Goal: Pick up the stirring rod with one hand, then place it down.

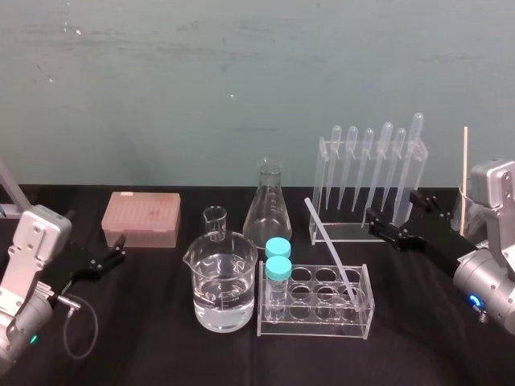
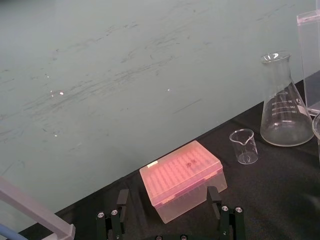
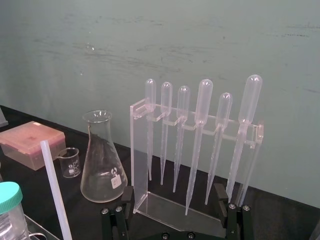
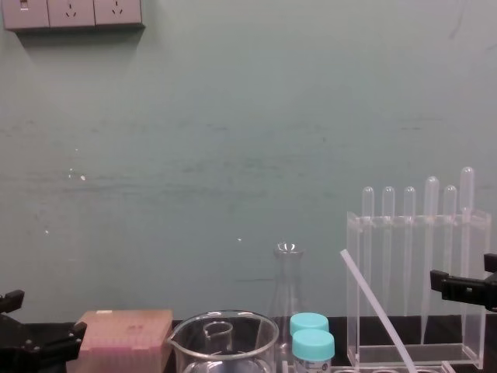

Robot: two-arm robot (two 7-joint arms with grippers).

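Observation:
The stirring rod [image 1: 330, 249] is a thin translucent white stick leaning in the clear tube rack [image 1: 322, 326], its lower end in a right-hand hole and its top tilted back to the left. It also shows in the right wrist view, stirring rod [image 3: 54, 192], and in the chest view, stirring rod [image 4: 377, 308]. My right gripper [image 1: 393, 206] hovers open to the right of and behind the rod, close to the pipette stand. Its fingers [image 3: 126, 200] are wide apart with nothing held. My left gripper [image 1: 113, 251] rests open at the far left, facing the pink box [image 2: 182, 180].
A water-filled beaker [image 1: 224, 293] stands left of the tube rack, with a small beaker [image 1: 215, 221] and a conical flask [image 1: 269, 211] behind. Two teal-capped tubes [image 1: 278, 259] sit in the rack's left end. The pipette stand [image 1: 368, 173] holds several pipettes at the back right.

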